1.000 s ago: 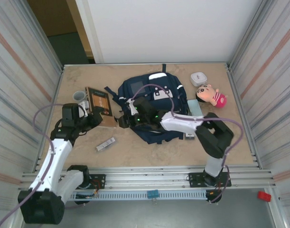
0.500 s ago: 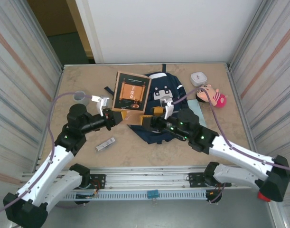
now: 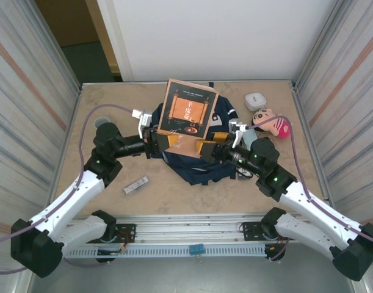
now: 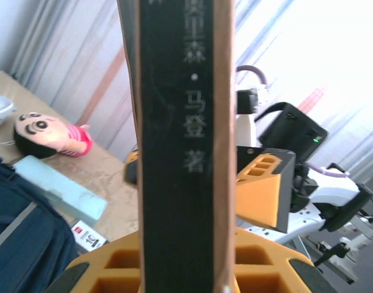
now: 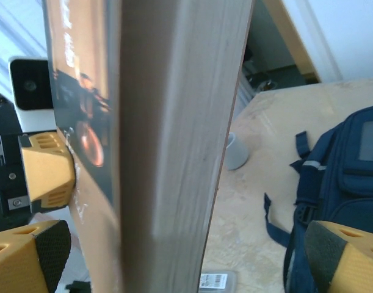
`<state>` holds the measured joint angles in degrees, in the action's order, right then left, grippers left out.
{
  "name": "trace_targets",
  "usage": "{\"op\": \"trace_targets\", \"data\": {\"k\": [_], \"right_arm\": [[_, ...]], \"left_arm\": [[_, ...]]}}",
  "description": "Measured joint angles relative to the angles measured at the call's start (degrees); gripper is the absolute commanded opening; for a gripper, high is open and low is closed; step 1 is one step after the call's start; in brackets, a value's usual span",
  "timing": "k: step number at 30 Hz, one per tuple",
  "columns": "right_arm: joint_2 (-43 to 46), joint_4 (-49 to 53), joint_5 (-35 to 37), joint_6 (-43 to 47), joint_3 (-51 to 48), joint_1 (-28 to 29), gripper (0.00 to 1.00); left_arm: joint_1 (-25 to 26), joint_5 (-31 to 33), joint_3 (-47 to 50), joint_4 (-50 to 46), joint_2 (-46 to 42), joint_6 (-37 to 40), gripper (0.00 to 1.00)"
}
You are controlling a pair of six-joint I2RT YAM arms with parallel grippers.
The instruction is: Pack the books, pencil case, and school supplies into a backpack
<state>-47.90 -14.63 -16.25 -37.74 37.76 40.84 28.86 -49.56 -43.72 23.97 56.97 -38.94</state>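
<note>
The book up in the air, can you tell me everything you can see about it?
The book is a thin paperback with a brown cover, a dark panel holding an orange picture, and a dark spine with pale characters. Its page edges look pale. It stands upright, slightly tilted, lifted over the backpack. The left gripper pinches its lower edge between orange jaws. The right gripper sits at its other lower side, jaws wide open around the book.

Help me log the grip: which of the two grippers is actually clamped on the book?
The left gripper: its fingers pinch the book at its spine. The right gripper stands wide open, with a gap beside the book.
</note>
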Motion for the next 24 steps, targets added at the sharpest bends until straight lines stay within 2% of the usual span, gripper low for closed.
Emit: {"op": "trace_targets", "data": {"k": [4, 8, 14, 21, 24], "right_arm": [[-3.7, -3.9, -8.3, -2.0, 1.3, -1.1, 1.00], [-6.9, -9.9, -15.8, -4.0, 1.8, -1.1, 0.93], [-5.2, -13.7, -17.9, -4.9, 1.4, -1.6, 0.61], [-4.4, -17.3, -15.9, -5.2, 0.2, -1.8, 0.38], [-5.1, -17.7, -15.3, -4.8, 0.2, -1.9, 0.24]], "left_arm": [[0.9, -1.2, -0.1, 3.0, 0.7, -1.4, 0.00], [0.9, -1.7, -0.1, 3.3, 0.9, -1.8, 0.00], [0.9, -0.1, -0.1, 0.9, 0.4, -0.2, 0.00], [0.9, -0.1, -0.2, 0.0, 0.2, 1.0, 0.00], [0.9, -0.2, -0.4, -0.5, 0.2, 1.7, 0.07]]}}
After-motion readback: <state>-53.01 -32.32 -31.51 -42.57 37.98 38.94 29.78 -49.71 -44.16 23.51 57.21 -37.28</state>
